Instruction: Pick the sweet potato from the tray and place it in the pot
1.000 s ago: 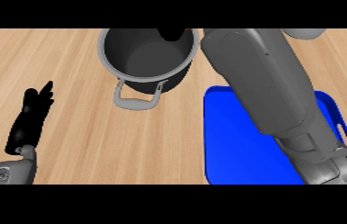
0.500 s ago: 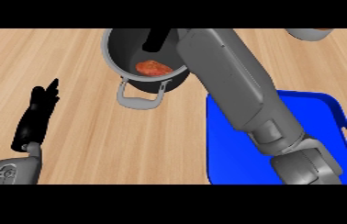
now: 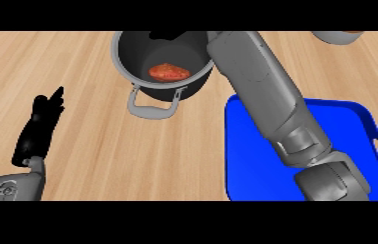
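The orange-red sweet potato (image 3: pixel 168 71) lies on the bottom of the dark grey pot (image 3: pixel 127 58), which stands at the top middle with its handle toward me. My right forearm runs from the lower right across the blue tray (image 3: pixel 353 134) up past the pot's right rim. Only a black sliver of my right hand (image 3: pixel 170 35) shows, over the pot's far rim at the view's top edge, apart from the sweet potato. My left hand (image 3: pixel 40 128) rests open at the left edge, fingers straight and pointing up.
A grey bowl-like object (image 3: pixel 338 37) is cut off at the top right corner. The wooden counter (image 3: pixel 111 153) stretches between my left hand and the tray. The right arm hides much of the tray's middle.
A second ago the pot looked empty; since half a second ago the sweet potato has been lying inside it. My right forearm has shifted slightly right. The left hand has stayed still.
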Controlling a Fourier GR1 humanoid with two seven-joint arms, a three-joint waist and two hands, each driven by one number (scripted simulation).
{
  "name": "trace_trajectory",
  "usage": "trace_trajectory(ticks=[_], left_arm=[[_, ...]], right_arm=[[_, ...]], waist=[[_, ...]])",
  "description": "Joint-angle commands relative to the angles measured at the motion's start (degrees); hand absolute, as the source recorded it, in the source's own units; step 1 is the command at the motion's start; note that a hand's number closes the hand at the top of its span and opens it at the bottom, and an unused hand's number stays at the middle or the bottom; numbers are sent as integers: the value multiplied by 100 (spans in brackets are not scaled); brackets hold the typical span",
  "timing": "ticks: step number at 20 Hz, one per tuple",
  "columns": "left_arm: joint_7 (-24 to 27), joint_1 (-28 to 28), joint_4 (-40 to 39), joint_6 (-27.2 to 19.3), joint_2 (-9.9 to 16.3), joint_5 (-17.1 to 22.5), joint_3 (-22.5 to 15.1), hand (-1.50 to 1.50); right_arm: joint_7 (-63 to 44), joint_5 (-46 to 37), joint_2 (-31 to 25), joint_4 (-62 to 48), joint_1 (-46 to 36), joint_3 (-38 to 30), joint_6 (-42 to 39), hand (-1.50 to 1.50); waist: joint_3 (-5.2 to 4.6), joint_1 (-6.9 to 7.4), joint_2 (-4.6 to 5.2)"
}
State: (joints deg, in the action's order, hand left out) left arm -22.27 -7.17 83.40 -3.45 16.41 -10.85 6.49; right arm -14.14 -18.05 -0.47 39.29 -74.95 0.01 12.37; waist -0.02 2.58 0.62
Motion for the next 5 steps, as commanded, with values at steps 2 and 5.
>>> trace_trajectory(ticks=[2, 5], left_arm=[[126, 158, -23, -111, -25, -120, 17, 0], [-338, 66, 292, -35, -64, -63, -40, 0]], right_arm=[[558, 318, -11, -224, 80, -559, 811, -150], [949, 489, -257, -201, 301, -788, 760, -150]], waist=[[1, -89, -9], [5, -127, -30]])
